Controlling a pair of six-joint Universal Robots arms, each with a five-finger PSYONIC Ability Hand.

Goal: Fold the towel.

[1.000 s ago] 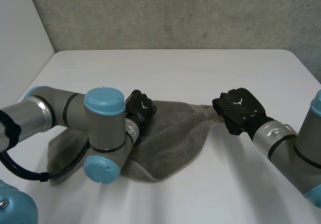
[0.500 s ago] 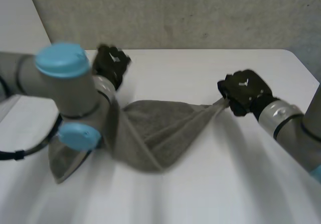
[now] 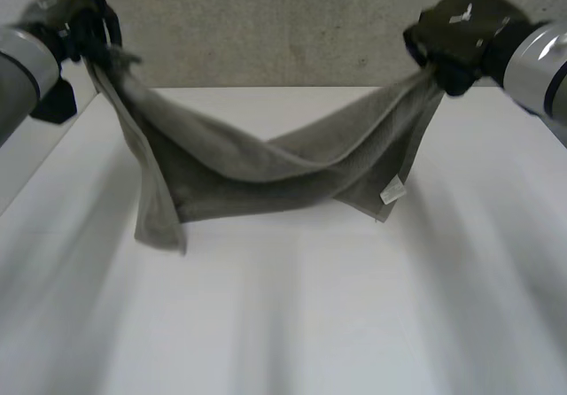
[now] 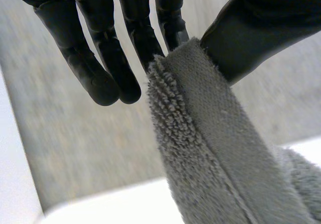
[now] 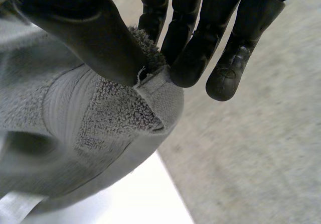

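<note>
Grips one corner of the towel [image 3: 266,169] in the left hand [image 3: 75,16], thumb pressed to fingers (other fingers hanging free). Pinches the opposite corner in the right hand [image 3: 456,32] the same way. Hangs slung between both over the table [image 3: 310,324], long axis running hand to hand, middle sagging.

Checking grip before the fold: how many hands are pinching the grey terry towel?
2. The black left hand pinches one raised end of the grey terry towel; the black right hand pinches the other.
</note>
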